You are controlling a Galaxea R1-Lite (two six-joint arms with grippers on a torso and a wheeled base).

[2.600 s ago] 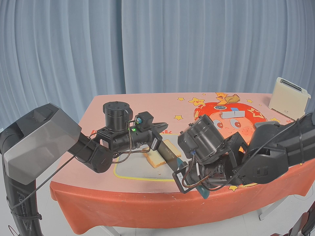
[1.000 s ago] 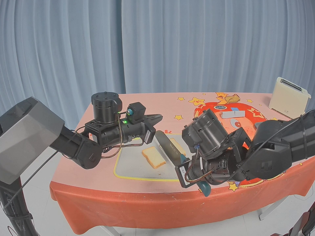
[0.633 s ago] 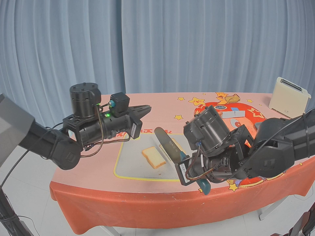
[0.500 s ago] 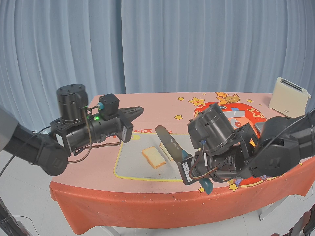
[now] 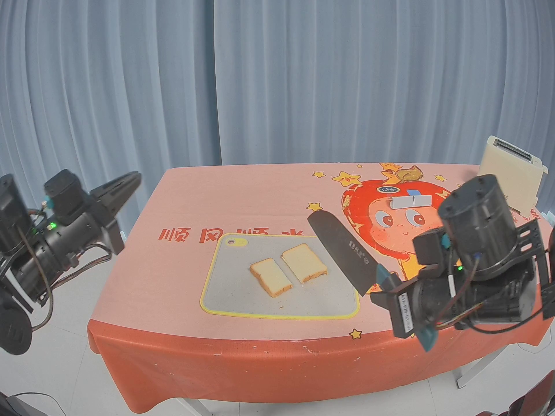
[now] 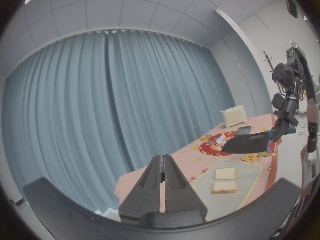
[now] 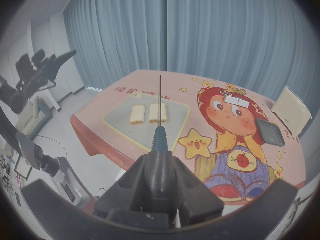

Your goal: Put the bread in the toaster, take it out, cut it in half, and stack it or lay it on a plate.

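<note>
Bread (image 5: 271,277) is seen already cut; its second half (image 5: 304,262) lies just beside the first, a narrow gap between them, on the cutting board (image 5: 231,287) near the front edge of the counter (image 5: 231,197). The cutting is judged done and the plating not yet begun.

The knife (image 5: 344,249) is grasped firmly by its handle in the right end effector (image 7: 160,159). It is held above the counter towards the front right corner, with the blade upright on edge, pointing at the board and clear of both halves.

The left end effector (image 6: 162,157) is clenched on nothing and is held off the left edge of the counter, well apart from the bread.

A dark square dish (image 7: 269,131), taken to be the plate, sits near the right edge, between the toaster (image 5: 511,171) at the far right corner and the front edge.

The knife is probably best laid flat on a bare part of the counter, away from board and dish, without the blade being swept over the halves. Each half should then be gripped lightly by its edges, since toast is likely to crumble, and carried level to the dish. The second half should be squared over the first if stacking is chosen.
</note>
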